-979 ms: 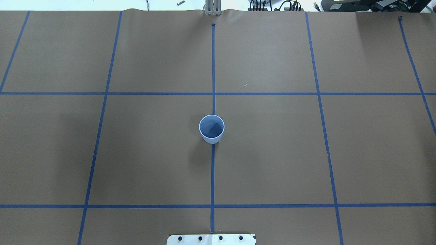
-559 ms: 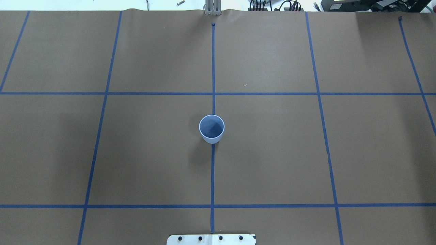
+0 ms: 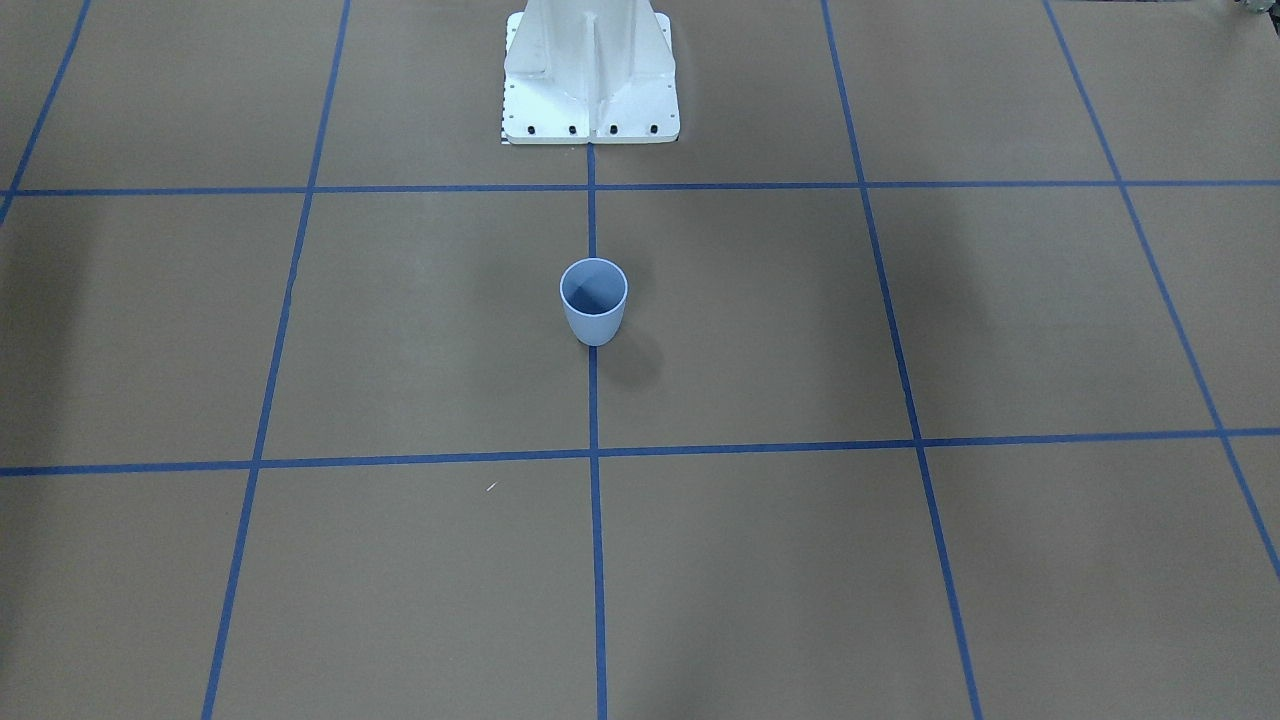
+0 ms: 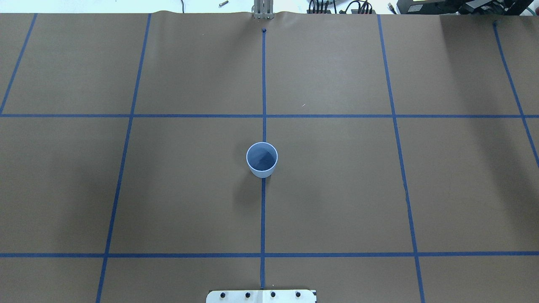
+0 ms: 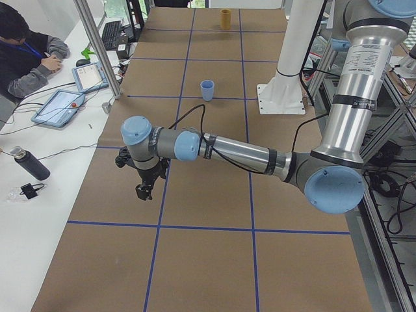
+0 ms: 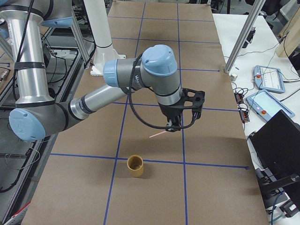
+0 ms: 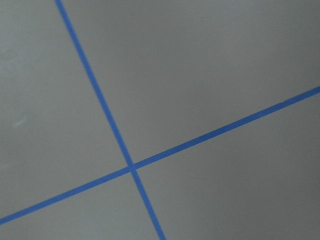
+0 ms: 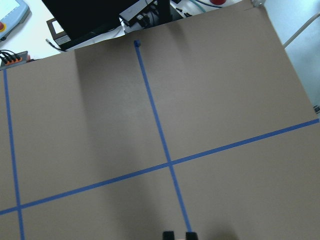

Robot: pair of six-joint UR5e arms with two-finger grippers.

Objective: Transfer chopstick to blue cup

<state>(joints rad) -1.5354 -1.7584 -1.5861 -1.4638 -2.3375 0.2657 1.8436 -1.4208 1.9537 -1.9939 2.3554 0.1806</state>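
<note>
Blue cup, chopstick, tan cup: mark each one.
blue cup (image 4: 262, 159): overhead exterior view, its interior.
chopstick (image 6: 158, 135): exterior right view, middle of its visible length.
tan cup (image 6: 136, 170): exterior right view, its outer wall.

Left arm (image 5: 240, 151) stretched out low, forearm nearly level, wrist bent so its end effector (image 5: 144, 190) pointed straight down; how its jaws stood could not be told. Right arm (image 6: 126, 75) folded at the elbow, end effector (image 6: 174, 127) pointing down, fingertips (image 8: 168, 235) nearly together.
</note>
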